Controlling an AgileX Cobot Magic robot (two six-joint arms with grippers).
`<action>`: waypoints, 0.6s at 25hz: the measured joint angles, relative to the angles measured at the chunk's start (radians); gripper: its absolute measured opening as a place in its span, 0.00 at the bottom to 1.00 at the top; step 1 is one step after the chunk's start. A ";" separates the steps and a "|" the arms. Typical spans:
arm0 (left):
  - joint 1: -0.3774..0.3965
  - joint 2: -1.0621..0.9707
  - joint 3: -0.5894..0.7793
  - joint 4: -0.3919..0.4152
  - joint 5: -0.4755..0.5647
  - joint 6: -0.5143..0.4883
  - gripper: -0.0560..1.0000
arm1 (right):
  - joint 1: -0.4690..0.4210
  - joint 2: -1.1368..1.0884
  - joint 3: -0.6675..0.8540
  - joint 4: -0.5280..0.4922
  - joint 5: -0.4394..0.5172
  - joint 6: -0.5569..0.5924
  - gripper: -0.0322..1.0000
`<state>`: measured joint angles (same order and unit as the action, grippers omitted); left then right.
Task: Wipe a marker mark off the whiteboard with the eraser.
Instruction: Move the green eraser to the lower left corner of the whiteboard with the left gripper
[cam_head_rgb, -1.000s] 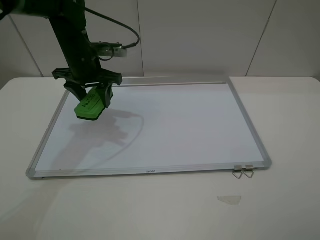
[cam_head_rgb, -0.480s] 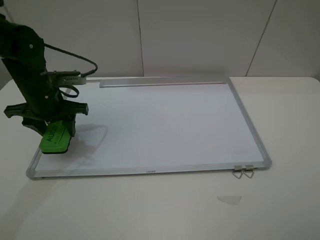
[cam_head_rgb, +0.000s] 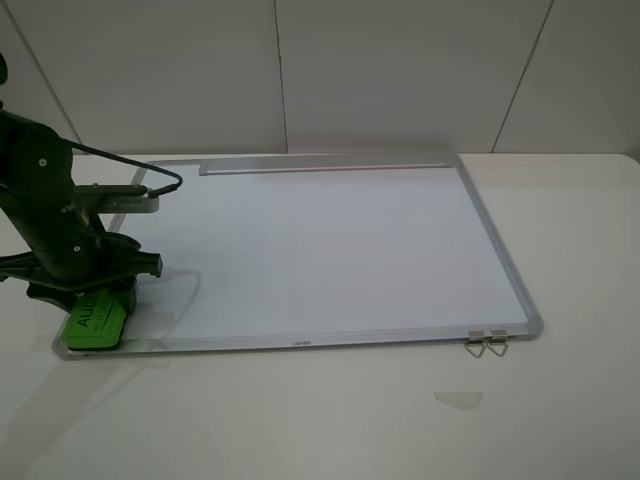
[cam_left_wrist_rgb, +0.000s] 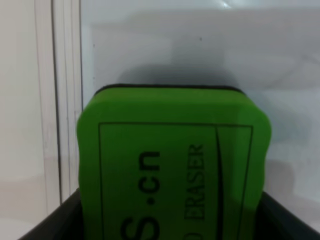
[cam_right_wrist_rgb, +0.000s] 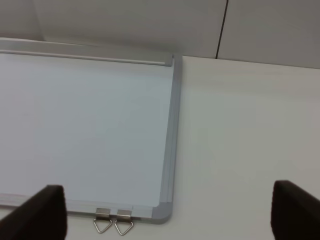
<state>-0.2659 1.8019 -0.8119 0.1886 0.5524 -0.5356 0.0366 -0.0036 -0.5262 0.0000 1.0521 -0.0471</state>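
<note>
1. Table (cam_head_rgb: 560, 420): white top, carrying everything listed below.
2. Whiteboard (cam_head_rgb: 320, 250): lies flat on the table. It has a silver frame with rounded corners, and its white face is bare wherever it shows. A silver tray strip (cam_head_rgb: 325, 166) runs along the far edge.
3. Left arm (cam_head_rgb: 45, 210): dark green, bent low over the board's near left corner, with a black cable (cam_head_rgb: 150, 172) looping off it.
4. Left gripper (cam_head_rgb: 95, 300): black fingers (cam_left_wrist_rgb: 45, 227) are closed onto the two sides of the eraser.
5. Right gripper (cam_right_wrist_rgb: 167, 215): fingers (cam_right_wrist_rgb: 37, 212) spread wide with nothing between them, raised off the table, back from the board.
6. Eraser (cam_head_rgb: 95, 322): bright green block with dark lettering and a dark base. It is at the board's near left corner, just beside the left frame rail. Whether it touches the board cannot be told.
7. Two metal clips (cam_head_rgb: 486, 342): side by side on the near frame, close to the right corner.
8. Small pale scrap (cam_head_rgb: 459, 399): on the table in front of the clips, apart from the board.
</note>
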 joint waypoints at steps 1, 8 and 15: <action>0.000 0.000 0.000 0.006 -0.012 0.000 0.62 | 0.000 0.000 0.000 0.000 0.000 0.000 0.82; 0.043 0.000 0.000 0.027 -0.104 -0.003 0.62 | 0.000 0.000 0.000 0.000 0.000 0.000 0.82; 0.080 0.000 0.000 0.031 -0.155 -0.003 0.62 | 0.000 0.000 0.000 0.000 0.000 0.000 0.82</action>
<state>-0.1856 1.8019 -0.8116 0.2200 0.3976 -0.5388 0.0366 -0.0036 -0.5262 0.0000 1.0521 -0.0471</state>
